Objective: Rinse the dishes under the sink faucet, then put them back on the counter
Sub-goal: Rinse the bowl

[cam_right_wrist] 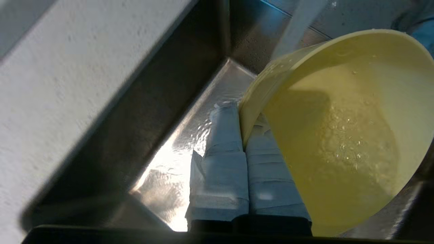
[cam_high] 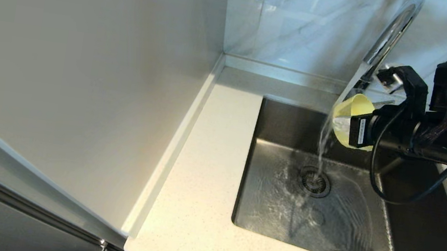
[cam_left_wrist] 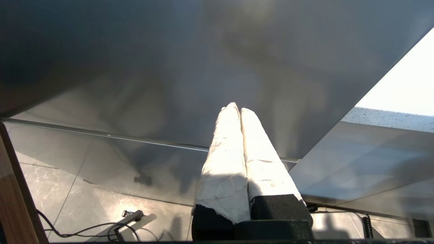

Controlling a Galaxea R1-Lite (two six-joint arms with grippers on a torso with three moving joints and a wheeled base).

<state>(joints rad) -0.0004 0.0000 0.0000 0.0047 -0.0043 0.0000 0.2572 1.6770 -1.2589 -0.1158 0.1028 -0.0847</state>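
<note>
My right gripper [cam_high: 343, 126] reaches over the sink from the right and is shut on the rim of the small pale-yellow bowl [cam_high: 355, 109]. The bowl is tipped on its side under the chrome gooseneck faucet [cam_high: 386, 39]. Water runs past the bowl's rim and falls to the drain [cam_high: 315, 182]. In the right wrist view the taped fingers [cam_right_wrist: 223, 135] pinch the bowl [cam_right_wrist: 346, 135] wall, one inside and one outside, with bubbly water pooled inside it. My left gripper [cam_left_wrist: 236, 108] is shut and empty, parked low beside a grey cabinet panel. The chopsticks and the plate are out of view.
The steel sink [cam_high: 276, 120] has water rippling across its floor. The speckled off-white counter [cam_high: 209, 163] runs along its left and front, with a low raised rim at a plain wall on the left. Marble tiles stand behind the faucet.
</note>
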